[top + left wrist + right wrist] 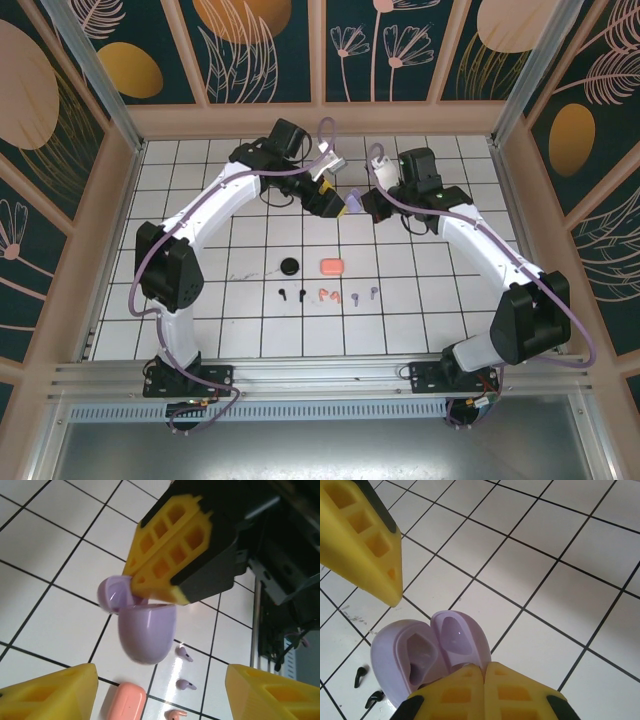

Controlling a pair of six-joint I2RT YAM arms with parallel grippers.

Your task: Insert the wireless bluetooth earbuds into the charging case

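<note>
Right gripper (pixel 482 669) has its ribbed yellow plastic fingers pressed flat together on the rim of the glossy lavender charging case (pixel 427 655). The case hangs open above the white tiled table (pixel 560 595), rounded lid swung back, with smooth moulded hollows showing in both halves. From the left wrist view, the case's shell is a polished pebble shape, clear of the tiles and dangling under those clamped fingers. Left gripper (pixel 160 675) stands wide, its latticed yellow fingers (pixel 50 692) spread to either side just short of the case, touching nothing. One of its wedge-shaped fingers shows just beside the open lid in the right wrist view. In the overhead view, the stemmed earbuds lie loose on the table in a neat row near the arm bases. There are two black earbuds (pixel 291 295) on the left, two coral-pink earbuds (pixel 329 295) in the middle and two lavender earbuds (pixel 365 295) on the right. All six are well apart from the lifted case. Just beyond that row sit a small round black case (pixel 291 265) and a smooth oblong coral-pink case (pixel 332 265), side by side on the shiny tiles with their dark grout lines.
</note>
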